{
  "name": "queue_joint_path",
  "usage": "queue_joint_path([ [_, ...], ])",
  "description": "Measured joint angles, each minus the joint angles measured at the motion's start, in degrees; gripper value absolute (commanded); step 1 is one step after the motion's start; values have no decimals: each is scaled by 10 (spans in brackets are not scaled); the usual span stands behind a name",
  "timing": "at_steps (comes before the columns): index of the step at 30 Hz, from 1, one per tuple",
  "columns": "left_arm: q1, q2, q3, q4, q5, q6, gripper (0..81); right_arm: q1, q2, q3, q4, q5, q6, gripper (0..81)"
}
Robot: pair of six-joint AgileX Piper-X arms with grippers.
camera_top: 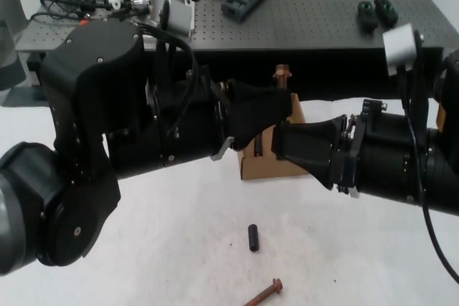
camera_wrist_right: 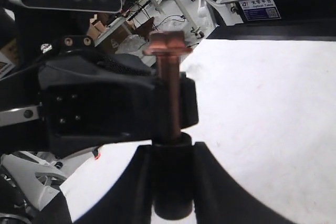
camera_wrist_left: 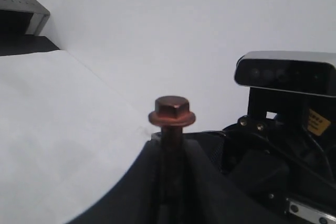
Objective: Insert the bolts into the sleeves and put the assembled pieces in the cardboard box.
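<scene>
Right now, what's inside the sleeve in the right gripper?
The copper bolt, held by the left gripper, enters the sleeve at its open end. How deep is hidden by the sleeve wall and the right gripper around it.

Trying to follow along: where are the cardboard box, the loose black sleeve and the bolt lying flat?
cardboard box (camera_top: pixel 271 168), high view, its front wall.
loose black sleeve (camera_top: pixel 252 237), high view, middle of its side.
bolt lying flat (camera_top: pixel 261 294), high view, middle of its shank.
</scene>
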Motion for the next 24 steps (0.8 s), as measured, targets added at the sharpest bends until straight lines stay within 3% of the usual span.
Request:
queue_joint_path([
  [2, 0, -1, 0, 9, 0, -1, 489, 0, 0, 0, 0, 19, -14, 20],
  [4, 0, -1, 0, 24, 1, -1, 532, -1, 0, 0, -5, 49, -37, 20],
  [8, 0, -1, 0, 53, -7, 0, 491, -21, 11, -6, -8, 104, -82, 20],
  [11, 0, -1, 0, 87, -58, 33, 490, -55, 61, -37, -9, 128, -103, 20],
  [17, 0, -1, 0, 193, -106, 105, 490, -85, 246, -166, 28, 183, -128, 20],
  [24, 0, 0, 0, 293, -129, 148, 482, -86, 533, -389, 205, 268, -158, 20],
])
